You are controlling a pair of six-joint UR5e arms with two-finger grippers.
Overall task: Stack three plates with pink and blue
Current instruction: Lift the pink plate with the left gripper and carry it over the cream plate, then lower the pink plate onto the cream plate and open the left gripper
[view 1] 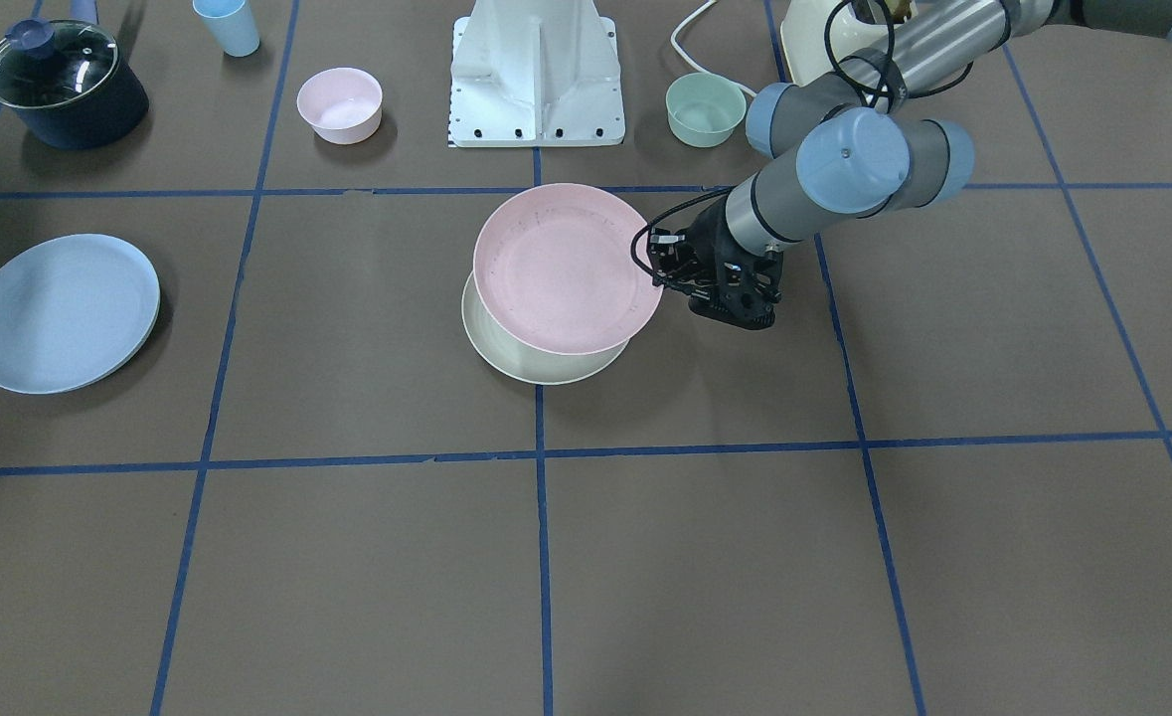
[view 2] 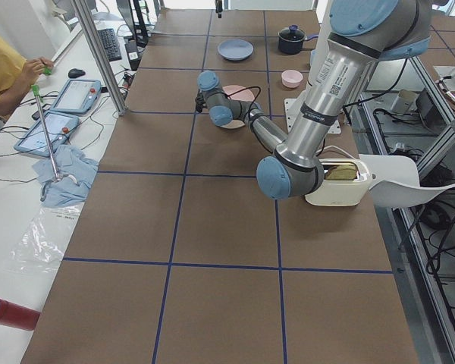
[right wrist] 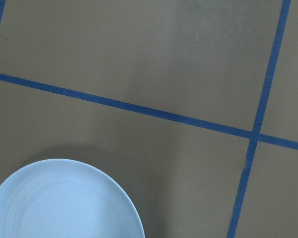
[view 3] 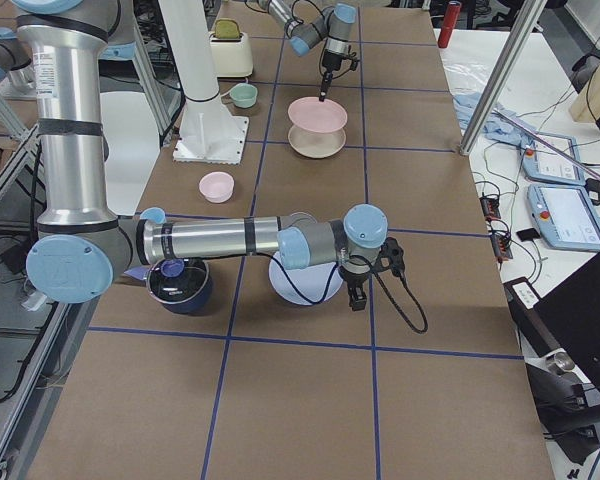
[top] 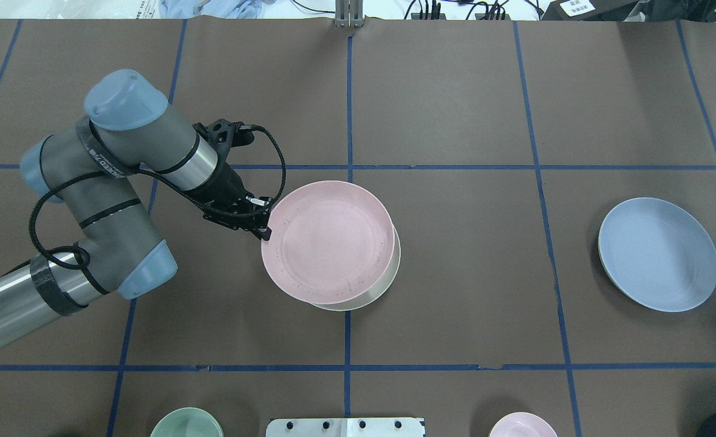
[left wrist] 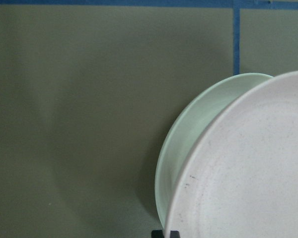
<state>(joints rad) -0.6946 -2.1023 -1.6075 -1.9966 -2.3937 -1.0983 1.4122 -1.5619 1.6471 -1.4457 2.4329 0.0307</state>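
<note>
My left gripper [top: 265,229] is shut on the rim of the pale pink plate [top: 327,243] and holds it just above the cream-white plate [top: 389,278], shifted a little off its centre. The left wrist view shows the pink plate [left wrist: 253,168] over the cream plate's rim [left wrist: 188,134]. The light blue plate [top: 658,254] lies alone on the table far to the right. My right gripper [view 3: 357,297] shows only in the exterior right view, beside the blue plate [view 3: 300,280]; it is wide open. The right wrist view shows the blue plate's edge [right wrist: 64,203].
Along the robot's side stand a green bowl [view 1: 705,109], a small pink bowl [view 1: 339,103], a light blue cup [view 1: 228,25], a dark pot with a glass lid [view 1: 64,85], the white robot base [view 1: 538,75] and a cream toaster [view 2: 334,182].
</note>
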